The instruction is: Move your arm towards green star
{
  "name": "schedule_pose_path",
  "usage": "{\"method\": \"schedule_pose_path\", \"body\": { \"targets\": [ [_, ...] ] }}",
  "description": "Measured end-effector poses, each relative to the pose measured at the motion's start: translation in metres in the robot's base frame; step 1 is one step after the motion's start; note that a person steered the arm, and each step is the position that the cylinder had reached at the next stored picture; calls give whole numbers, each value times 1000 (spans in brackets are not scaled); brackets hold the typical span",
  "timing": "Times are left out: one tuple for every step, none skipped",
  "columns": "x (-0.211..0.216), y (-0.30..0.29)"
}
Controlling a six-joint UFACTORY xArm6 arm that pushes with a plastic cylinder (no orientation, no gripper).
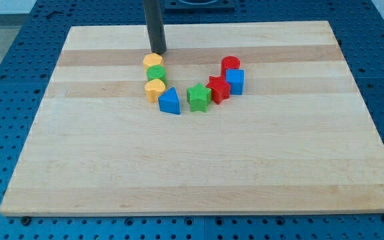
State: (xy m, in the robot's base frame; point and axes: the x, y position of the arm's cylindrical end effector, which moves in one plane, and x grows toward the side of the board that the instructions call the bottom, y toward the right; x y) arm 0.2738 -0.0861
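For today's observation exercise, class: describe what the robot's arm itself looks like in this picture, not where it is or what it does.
Only the arm's end shows: a straight, smooth, dark grey rod, round in section, running up out of the view's top edge. My tip is blunt and plain. No cables, markings or labels can be seen on it, and the rest of the arm is out of frame.

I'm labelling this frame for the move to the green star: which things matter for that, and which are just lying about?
Job:
- my tip, at the view's top, just above the yellow blocks
- green star

Lying about:
- upper yellow block
- green block
- lower yellow block
- blue triangle
- red star
- red cylinder
- blue cube
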Motion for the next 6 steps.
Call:
{"method": "schedule_pose_path", "body": {
  "targets": [
    [-13, 41],
    [-16, 76],
    [-8, 127],
    [18, 179],
    [36, 219],
    [55, 265]
  ]
}}
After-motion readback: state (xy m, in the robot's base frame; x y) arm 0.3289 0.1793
